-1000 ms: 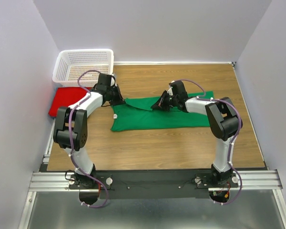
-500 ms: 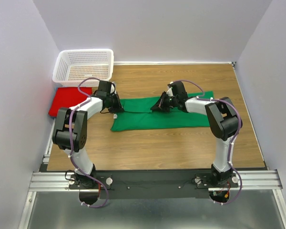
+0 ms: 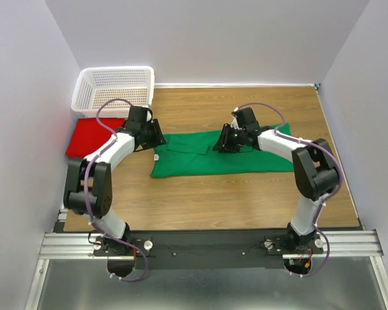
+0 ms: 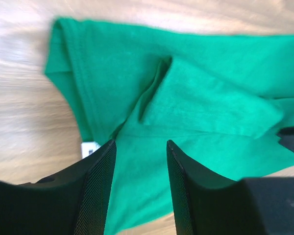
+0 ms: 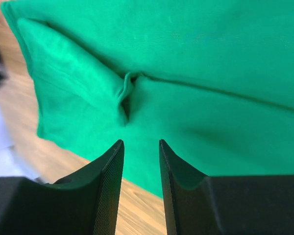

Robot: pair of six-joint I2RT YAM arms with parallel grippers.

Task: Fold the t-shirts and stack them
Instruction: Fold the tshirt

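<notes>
A green t-shirt (image 3: 246, 158) lies on the wooden table as a long folded strip, with a sleeve flap folded onto its left part (image 4: 210, 112) (image 5: 210, 49). My left gripper (image 3: 158, 137) hovers at the strip's upper left corner. It is open (image 4: 140, 144) with only green cloth below the gap. My right gripper (image 3: 216, 146) is over the middle of the strip. It too is open (image 5: 140, 143), with nothing between its fingers. A folded red t-shirt (image 3: 84, 135) lies at the table's left edge, partly behind the left arm.
A white perforated basket (image 3: 113, 87) stands in the far left corner, just behind the red t-shirt. A small white label (image 4: 89, 148) sticks out at the green shirt's left end. Walls close in the table on three sides.
Both grippers have opened and let go of the green cloth. The raised flap now lies flat on the shirt. Both arms have shifted a little.
</notes>
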